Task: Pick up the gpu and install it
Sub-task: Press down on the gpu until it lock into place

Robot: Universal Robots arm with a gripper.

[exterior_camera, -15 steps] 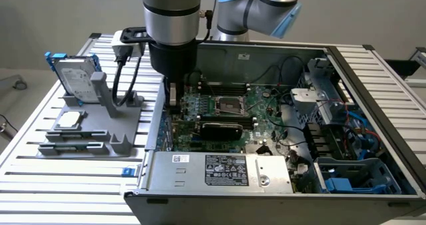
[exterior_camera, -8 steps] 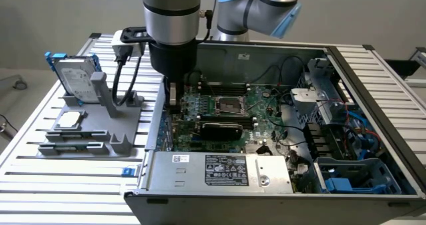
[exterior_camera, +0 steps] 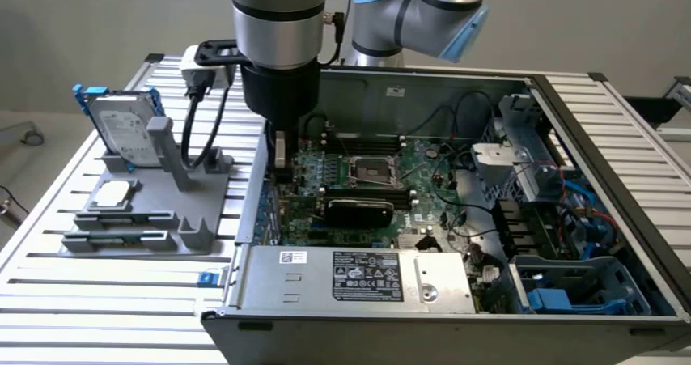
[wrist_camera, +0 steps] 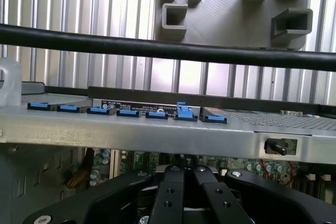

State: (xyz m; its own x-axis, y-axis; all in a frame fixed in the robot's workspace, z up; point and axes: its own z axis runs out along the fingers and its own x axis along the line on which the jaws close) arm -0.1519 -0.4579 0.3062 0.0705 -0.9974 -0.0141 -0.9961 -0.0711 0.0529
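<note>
Our hand (exterior_camera: pixel 278 167) is pinched fully shut with its two black fingers (wrist_camera: pixel 169 198) pressed together, and we see nothing held between them. In the exterior view it reaches down at the upper left of the frame, just inside the wall of the open grey computer case (exterior_camera: pixel 432 320), over the edge of the green motherboard (exterior_camera: pixel 432 179). In the wrist view the fingers point toward a row of small blue slot clips (wrist_camera: pixel 121 111) along that wall; one clip (wrist_camera: pixel 181 110) stands higher than the others.

Near the hand, toward the middle of the exterior frame, the small gpu with its black rounded cover (exterior_camera: pixel 360 211) stands on the motherboard, apart from the fingers. We cannot tell whether it is fully seated.

Further out, at the left of the frame, a grey plastic fixture (exterior_camera: pixel 189 235) on the slatted aluminium bench (exterior_camera: pixel 65 288) holds a silver hard drive in a blue frame (exterior_camera: pixel 121 126), standing upright.
</note>
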